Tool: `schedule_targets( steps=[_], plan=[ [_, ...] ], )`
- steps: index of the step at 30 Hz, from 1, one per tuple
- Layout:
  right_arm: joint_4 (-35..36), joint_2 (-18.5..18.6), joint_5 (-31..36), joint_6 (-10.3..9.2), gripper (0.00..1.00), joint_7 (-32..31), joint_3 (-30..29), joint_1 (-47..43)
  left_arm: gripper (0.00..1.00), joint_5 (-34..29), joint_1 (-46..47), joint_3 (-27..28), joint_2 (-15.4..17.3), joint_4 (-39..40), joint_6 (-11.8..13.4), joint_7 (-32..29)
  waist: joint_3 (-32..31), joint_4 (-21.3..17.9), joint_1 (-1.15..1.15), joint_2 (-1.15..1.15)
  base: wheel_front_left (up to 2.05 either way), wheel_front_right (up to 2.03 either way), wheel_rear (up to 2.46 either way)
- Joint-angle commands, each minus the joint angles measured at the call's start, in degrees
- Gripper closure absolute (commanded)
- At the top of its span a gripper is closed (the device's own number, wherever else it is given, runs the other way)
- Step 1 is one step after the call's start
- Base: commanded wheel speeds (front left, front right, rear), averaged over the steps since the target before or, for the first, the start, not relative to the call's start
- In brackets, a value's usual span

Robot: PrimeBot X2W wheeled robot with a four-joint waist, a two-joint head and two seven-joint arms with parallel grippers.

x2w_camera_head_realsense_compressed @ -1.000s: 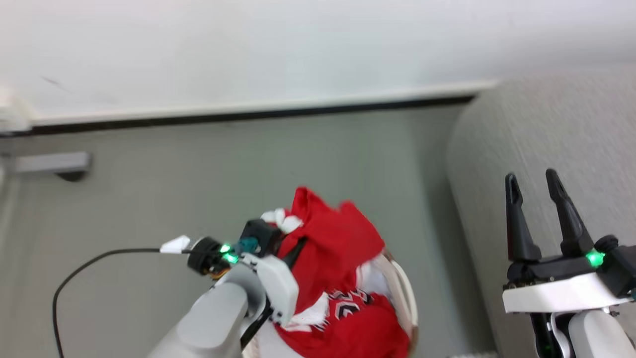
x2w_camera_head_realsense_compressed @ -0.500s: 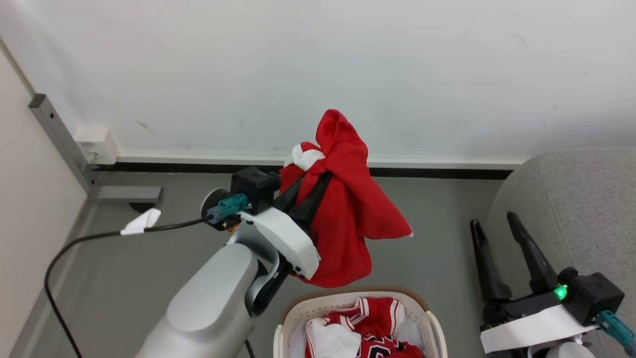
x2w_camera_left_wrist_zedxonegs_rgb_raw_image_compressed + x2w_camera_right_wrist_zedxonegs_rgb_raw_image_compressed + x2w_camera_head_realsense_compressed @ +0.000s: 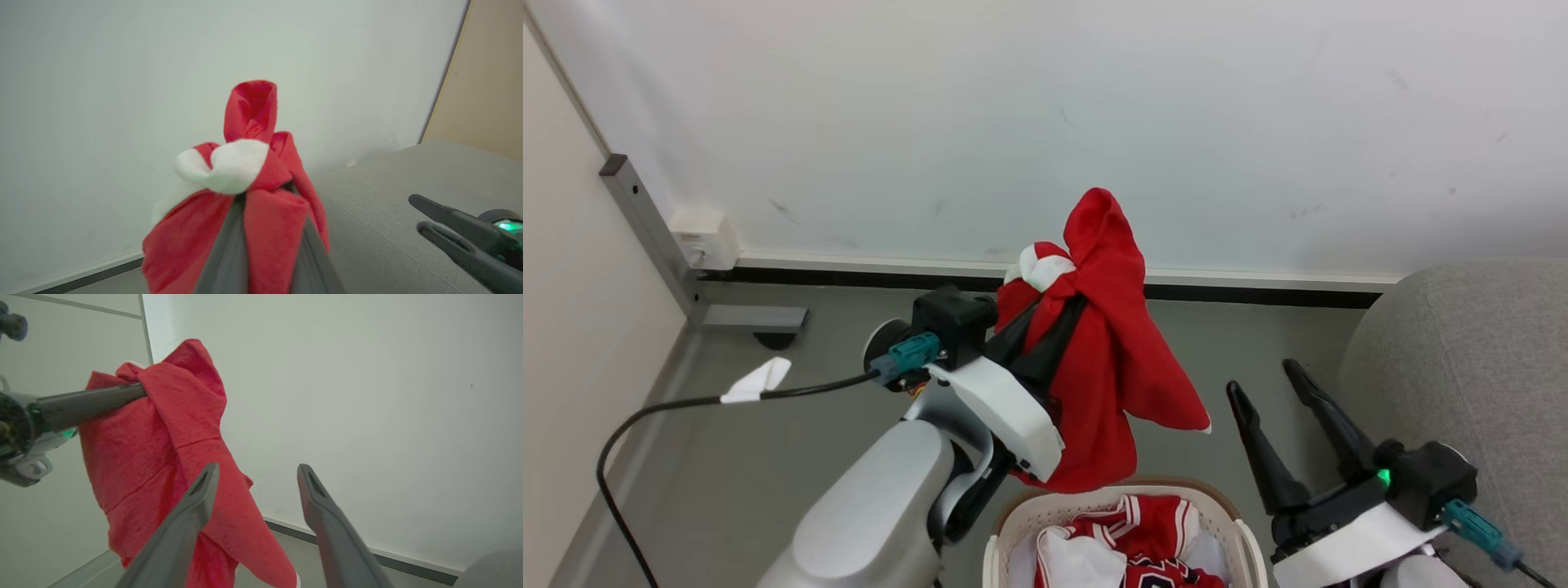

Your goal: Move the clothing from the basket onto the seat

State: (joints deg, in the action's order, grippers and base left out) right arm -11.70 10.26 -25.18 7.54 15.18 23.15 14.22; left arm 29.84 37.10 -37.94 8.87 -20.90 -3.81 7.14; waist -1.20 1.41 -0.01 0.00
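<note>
My left gripper [image 3: 1058,314] is shut on a red garment with white trim [image 3: 1111,367], part of the clothing, and holds it in the air above the basket. In the left wrist view the cloth [image 3: 249,163] bunches over my fingers [image 3: 229,249]. The white basket with a brown rim [image 3: 1013,523] sits at the bottom edge, with more red clothing [image 3: 1152,523] inside. To the right of the hanging garment, my right gripper [image 3: 1262,377] is open and empty. Its fingers [image 3: 192,510] are mostly to the right of the red cloth [image 3: 163,437]. The grey seat [image 3: 1462,359] stands at the right.
A white wall with a dark skirting strip [image 3: 1258,294] runs behind the grey floor. A metal post [image 3: 645,229] and a beige panel stand at the left. A black cable with a white tag [image 3: 756,380] trails from my left wrist.
The camera has tilted up. My left gripper has lifted the red garment clear of the basket. The right gripper now leans left toward the garment, still open.
</note>
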Motion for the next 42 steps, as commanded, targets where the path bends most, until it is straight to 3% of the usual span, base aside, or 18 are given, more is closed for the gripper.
schedule_targets(
  steps=[1, 10, 20, 26, 28, 39, 40, 41, 42],
  plan=[
    [-0.3, 0.4, -0.6, -0.10, 0.00, -0.1, 0.5, 0.8, 1.00, 0.4, -0.7, -0.1, 0.2, 0.4, 0.0, 0.1, 0.1, 0.1, 0.01, 0.00, 0.00, 0.00, 0.00],
    [-9.2, 5.0, -8.5, -0.11, 0.00, -0.1, 19.1, 12.1, 1.00, 0.5, -1.3, -2.9, -1.8, 2.3, -0.5, -0.9, 0.2, 3.3, 0.01, 0.00, 0.00, 0.00, 0.00],
    [-22.0, 1.5, -11.6, -0.11, 0.00, -0.1, 25.5, 19.9, 1.00, 0.9, -2.1, -7.8, -3.8, 3.9, -1.6, -1.8, -0.9, 7.7, 0.01, 0.00, 0.00, 0.00, 0.00],
    [-26.6, 1.4, -13.7, -0.11, 0.00, 0.0, 29.1, 23.2, 1.00, 1.9, -2.8, -10.3, -4.6, 4.2, -2.1, -2.4, -1.5, 10.5, 0.01, 0.00, 0.00, 0.00, 0.00],
    [-26.4, 1.6, -14.7, -0.11, 1.00, 0.0, 29.4, 23.6, 1.00, 2.1, -3.0, -10.7, -4.7, 4.1, -2.2, -2.5, -1.7, 11.2, 0.01, 0.00, 0.00, 0.00, 0.00],
    [-21.5, 4.0, -18.9, -0.11, 1.00, 0.0, 27.2, 20.6, 1.00, 3.0, -3.4, -8.8, -3.2, 2.0, -0.3, -1.2, -1.2, 10.5, 0.01, 0.00, 0.00, 0.00, 0.00],
    [-20.8, 4.1, -19.4, -0.11, 1.00, 0.0, 26.3, 20.1, 0.84, 3.1, -3.4, -8.6, -3.1, 1.8, -0.1, -1.0, -1.0, 10.1, 0.01, 0.00, 0.00, 0.00, 0.00],
    [-20.1, 4.1, -20.0, -0.11, 1.00, 0.0, 25.3, 19.4, 0.58, 3.1, -3.5, -8.5, -3.0, 1.7, 0.1, -0.8, -0.8, 9.6, 0.01, 0.00, 0.00, 0.00, 0.00],
    [-19.5, 4.1, -20.6, -0.11, 1.00, 0.0, 24.1, 18.9, 0.01, 3.1, -3.6, -8.6, -3.0, 1.7, 0.0, -0.8, -0.6, 9.1, 0.01, 0.00, 0.00, 0.00, 0.00]
  ],
)
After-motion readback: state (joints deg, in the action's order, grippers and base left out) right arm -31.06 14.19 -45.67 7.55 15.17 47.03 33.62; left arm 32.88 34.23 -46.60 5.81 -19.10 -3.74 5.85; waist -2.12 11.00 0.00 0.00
